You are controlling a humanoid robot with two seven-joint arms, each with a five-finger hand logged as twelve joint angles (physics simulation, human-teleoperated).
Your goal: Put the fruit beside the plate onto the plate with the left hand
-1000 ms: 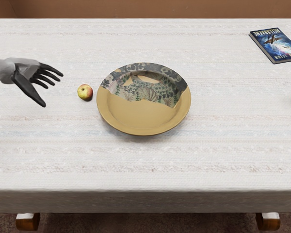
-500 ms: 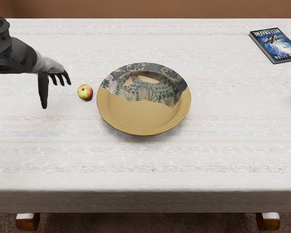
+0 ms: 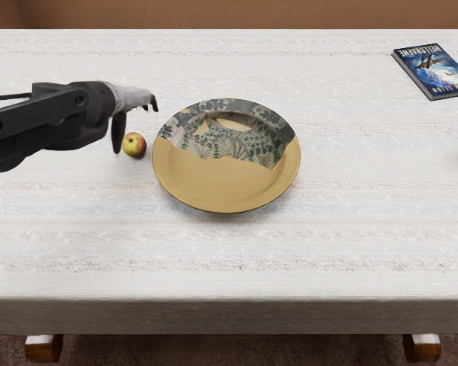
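Head view — left hand (image 3: 130,101), spread open, hovers above apple (image 3: 134,144) — beside plate (image 3: 214,189).

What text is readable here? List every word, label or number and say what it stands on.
Book, top of cover: a pale title line, too blurred to read.
Book, bottom of cover: a second short line, too small to read.
Plate: leaf pattern only, no lettering.
Nothing else in view carries text.

Matt, rough woven cloth on table (image 3: 229,252); plate (image 3: 214,183) smooth glazed ceramic; book (image 3: 433,70) cover glossy; legs (image 3: 43,348) varnished wood.
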